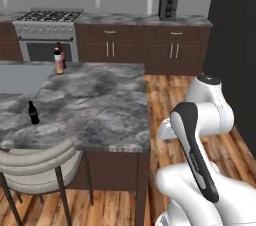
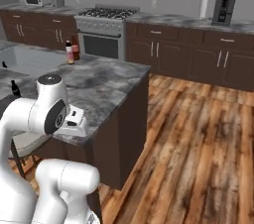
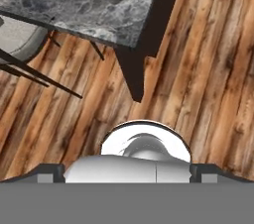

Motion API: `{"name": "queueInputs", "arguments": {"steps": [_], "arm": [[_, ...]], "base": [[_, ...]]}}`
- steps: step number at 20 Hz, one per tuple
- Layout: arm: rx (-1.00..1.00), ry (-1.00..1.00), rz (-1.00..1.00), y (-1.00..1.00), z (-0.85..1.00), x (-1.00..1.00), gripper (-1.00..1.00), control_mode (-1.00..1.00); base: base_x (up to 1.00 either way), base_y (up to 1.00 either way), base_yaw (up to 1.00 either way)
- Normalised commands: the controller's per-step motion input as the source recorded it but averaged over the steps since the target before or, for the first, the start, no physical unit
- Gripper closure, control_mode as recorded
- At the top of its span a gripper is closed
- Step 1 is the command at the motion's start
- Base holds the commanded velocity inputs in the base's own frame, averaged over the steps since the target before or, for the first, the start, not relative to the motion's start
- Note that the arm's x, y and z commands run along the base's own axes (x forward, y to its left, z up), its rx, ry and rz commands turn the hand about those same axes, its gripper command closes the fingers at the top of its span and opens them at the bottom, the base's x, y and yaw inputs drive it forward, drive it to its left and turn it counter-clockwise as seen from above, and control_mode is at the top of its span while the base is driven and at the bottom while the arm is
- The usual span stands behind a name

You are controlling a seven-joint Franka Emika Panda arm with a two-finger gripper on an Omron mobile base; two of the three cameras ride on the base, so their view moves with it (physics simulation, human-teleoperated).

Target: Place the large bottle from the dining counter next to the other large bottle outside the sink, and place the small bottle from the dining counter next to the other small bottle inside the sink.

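The end effector (image 3: 128,176) stands wide apart, holding nothing, above plank wood floor (image 3: 208,69) beside the marbled stone table (image 3: 84,0).

dining counter (image 1: 95,105): polished marbled stone | floor (image 2: 198,139): glossy wood planks | cabinets (image 1: 150,45): dark wood

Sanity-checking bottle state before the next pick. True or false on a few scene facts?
1. The dark-brown bottle stands right beside the pale bottle. True.
2. The small bottle lies tipped over. False: it stands upright.
3. The small bottle is inside the sink. False: it is on the marbled counter.
4. A chair sits at the counter's near edge. True.
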Motion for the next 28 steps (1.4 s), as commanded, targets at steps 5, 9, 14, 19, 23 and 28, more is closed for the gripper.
{"name": "queueInputs", "arguments": {"steps": [5,9,14,19,23,28], "arm": [[0.00,0.00,0.00,0.00,0.00,0.00,-1.00,1.00],[0.00,0.00,0.00,0.00,0.00,0.00,-1.00,1.00],[0.00,0.00,0.00,0.00,0.00,0.00,-1.00,1.00],[0.00,0.00,0.00,0.00,0.00,0.00,-1.00,1.00],[0.00,0.00,0.00,0.00,0.00,0.00,-1.00,1.00],[0.00,0.00,0.00,0.00,0.00,0.00,-1.00,1.00]], "base": [[0.08,0.76,-0.16],[0.07,0.76,-0.16],[0.13,0.76,-0.17],[0.17,0.75,-0.17],[0.15,0.71,-0.19],[0.14,0.63,-0.19]]}}
